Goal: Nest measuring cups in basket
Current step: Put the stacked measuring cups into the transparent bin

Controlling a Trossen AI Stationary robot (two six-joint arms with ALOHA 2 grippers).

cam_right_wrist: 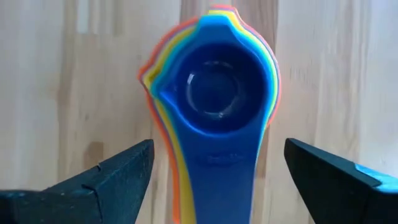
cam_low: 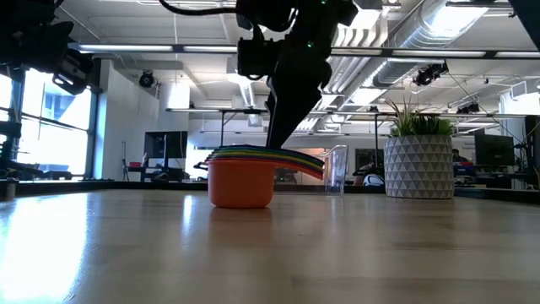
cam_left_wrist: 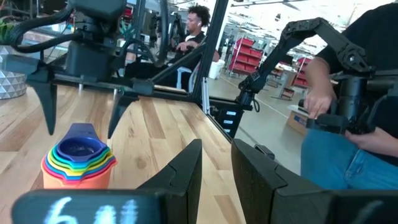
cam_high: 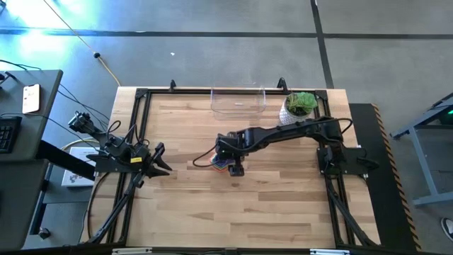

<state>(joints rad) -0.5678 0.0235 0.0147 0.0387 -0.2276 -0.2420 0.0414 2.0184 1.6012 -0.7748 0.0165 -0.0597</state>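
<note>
Cups: the nested stack of coloured plastic measuring cups (cam_right_wrist: 211, 99), blue one on top and a fat orange one at the bottom, sits on the bare wooden table (cam_high: 269, 205), well apart from the clear see-through plastic rectangular basket (cam_high: 238, 103). So already nested, just not in the basket yet.

Basket: at the far edge of the table, just beside the white patterned pot with the green plant (cam_high: 299, 108). I can't make out anything inside it.

Right gripper: the right gripper (cam_right_wrist: 214, 177) hangs right over the stack, jaws spread wide, one finger on each side of the blue handle and touching nothing. Released, not gripping.

Left gripper: the left gripper (cam_left_wrist: 214, 171) is parked way out to the left of the stack, near the table's left edge, fingers a little apart with nothing between them.

Handling, my guess: light stiff plastic, smooth and probably a bit slippery. The cups only sit loose in each other, so lifting by the top one alone would likely leave the rest behind. I'd pinch the fanned bundle of handles together, or squeeze across the big orange cup low down.

Risk: the stack tipping or fanning apart on the carry to the basket.

Background: a person in a dark top and jeans stands beyond the table, seen in the left wrist view.
</note>
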